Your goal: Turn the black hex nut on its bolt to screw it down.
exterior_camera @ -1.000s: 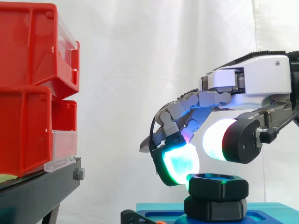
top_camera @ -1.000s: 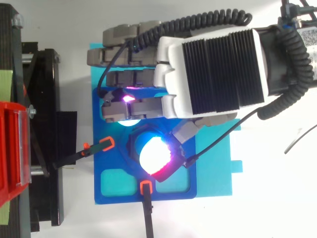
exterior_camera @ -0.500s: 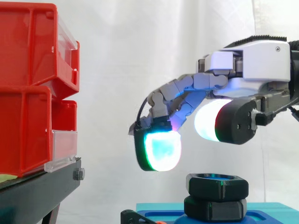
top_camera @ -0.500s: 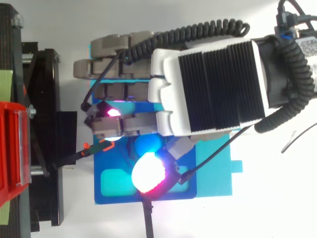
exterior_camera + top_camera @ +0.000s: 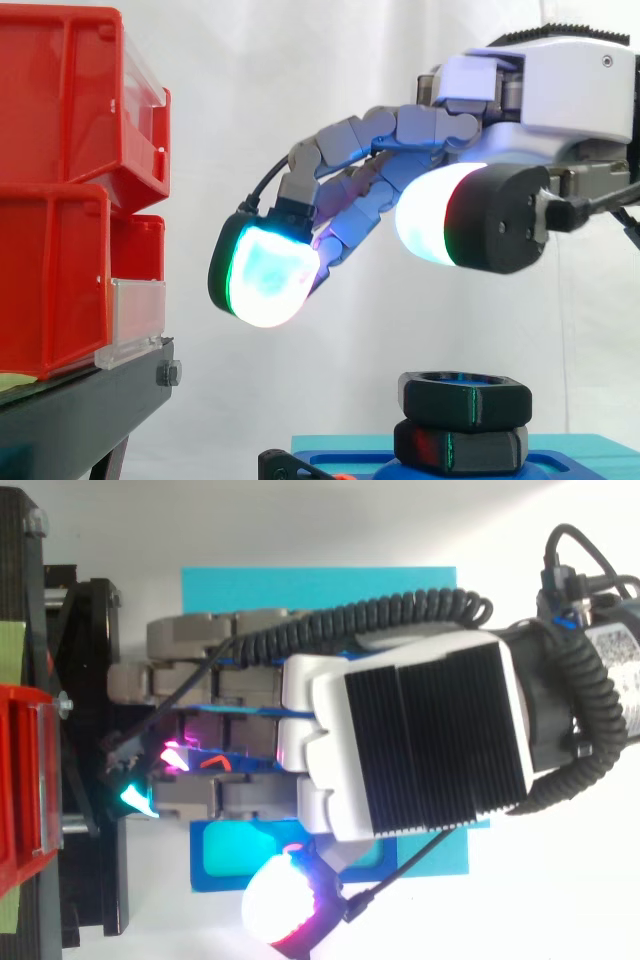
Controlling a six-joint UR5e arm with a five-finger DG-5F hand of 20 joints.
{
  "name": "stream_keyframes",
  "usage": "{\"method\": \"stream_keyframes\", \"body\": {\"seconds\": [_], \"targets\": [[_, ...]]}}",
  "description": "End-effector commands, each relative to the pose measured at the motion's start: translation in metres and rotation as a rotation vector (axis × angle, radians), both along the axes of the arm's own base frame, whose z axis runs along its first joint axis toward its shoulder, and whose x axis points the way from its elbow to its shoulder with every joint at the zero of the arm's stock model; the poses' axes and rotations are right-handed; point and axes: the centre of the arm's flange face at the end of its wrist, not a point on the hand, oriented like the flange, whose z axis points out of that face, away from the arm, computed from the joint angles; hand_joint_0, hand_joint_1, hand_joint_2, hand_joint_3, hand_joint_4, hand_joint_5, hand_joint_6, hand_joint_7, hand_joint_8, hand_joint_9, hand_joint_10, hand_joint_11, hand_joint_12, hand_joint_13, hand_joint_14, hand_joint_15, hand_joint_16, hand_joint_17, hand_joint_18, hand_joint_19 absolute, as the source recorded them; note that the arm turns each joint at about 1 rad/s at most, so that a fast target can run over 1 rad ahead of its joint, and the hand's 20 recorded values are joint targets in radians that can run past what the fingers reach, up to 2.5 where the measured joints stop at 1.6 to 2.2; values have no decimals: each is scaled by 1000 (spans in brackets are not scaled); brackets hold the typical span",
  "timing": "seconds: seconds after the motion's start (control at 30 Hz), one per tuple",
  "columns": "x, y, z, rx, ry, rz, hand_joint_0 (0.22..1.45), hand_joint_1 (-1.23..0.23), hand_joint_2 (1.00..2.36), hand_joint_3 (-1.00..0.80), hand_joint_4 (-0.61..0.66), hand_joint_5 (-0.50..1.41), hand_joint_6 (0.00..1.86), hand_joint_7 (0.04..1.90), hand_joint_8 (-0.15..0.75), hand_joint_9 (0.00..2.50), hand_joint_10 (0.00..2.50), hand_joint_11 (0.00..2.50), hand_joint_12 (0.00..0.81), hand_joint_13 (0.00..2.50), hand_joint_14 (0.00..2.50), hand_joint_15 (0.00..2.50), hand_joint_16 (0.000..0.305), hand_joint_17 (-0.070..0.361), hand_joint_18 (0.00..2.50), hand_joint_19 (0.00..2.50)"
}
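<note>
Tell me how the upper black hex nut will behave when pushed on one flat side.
The black hex nut looks thick-walled and rigid, so it should not flex. Its flat sides likely offer a fair hold, though the smooth finish may slip. Sitting level over the lower hex piece, it should turn rather than tip or roll.

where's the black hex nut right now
In the side view the black hex nut sits at the bottom, right of centre, stacked on a second black hex piece over the teal plate, with the open hand hovering clear above it.
</note>
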Motion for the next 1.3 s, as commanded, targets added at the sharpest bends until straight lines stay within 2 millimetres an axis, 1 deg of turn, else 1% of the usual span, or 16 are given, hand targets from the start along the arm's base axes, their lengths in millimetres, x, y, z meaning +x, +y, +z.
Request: {"method": "stream_keyframes", "body": {"seconds": [0.0,0.1,0.3,0.47,0.57,0.67,0.7,0.73,0.8,1.07,1.27], "targets": [[-1,9,-4,1,20,-2,512,-225,1000,-500,207,-39,503,774,209,830,0,0,349,517,0,0,45,102,401,340],[-2,13,-5,2,25,-2,512,-227,1000,-500,210,-40,503,771,203,821,0,0,348,512,0,0,46,102,398,341],[-8,17,-26,-1,53,-8,513,-229,1000,-500,205,-40,503,777,208,820,0,0,349,508,0,0,45,102,389,342],[-7,17,-28,3,33,-9,513,-228,1000,-500,215,-43,504,805,209,816,0,0,350,506,0,0,45,102,390,342],[-8,18,-29,3,39,-8,513,-226,1000,-500,203,-29,505,945,214,820,0,0,349,504,0,0,45,102,385,345],[-8,17,-29,2,41,-9,513,-224,1000,-500,147,-14,505,1078,215,822,0,0,349,502,0,0,45,102,383,343],[-8,17,-29,2,43,-9,513,-224,1000,-500,124,-9,505,1155,215,826,0,0,348,502,0,0,45,102,388,343],[-9,17,-29,2,44,-9,513,-223,1000,-500,116,-7,505,1171,218,830,0,0,349,503,0,0,45,102,388,343],[-9,18,-30,3,47,-8,513,-222,1000,-500,91,0,505,1261,220,836,0,0,349,505,0,0,45,101,386,343],[-10,18,-31,0,61,-8,515,-220,1000,-500,58,17,503,1453,221,855,0,0,350,511,0,0,45,101,397,333],[-10,20,-31,0,61,-5,517,-220,1000,-500,64,25,502,1515,221,872,0,0,349,521,0,0,44,100,407,342]]}}
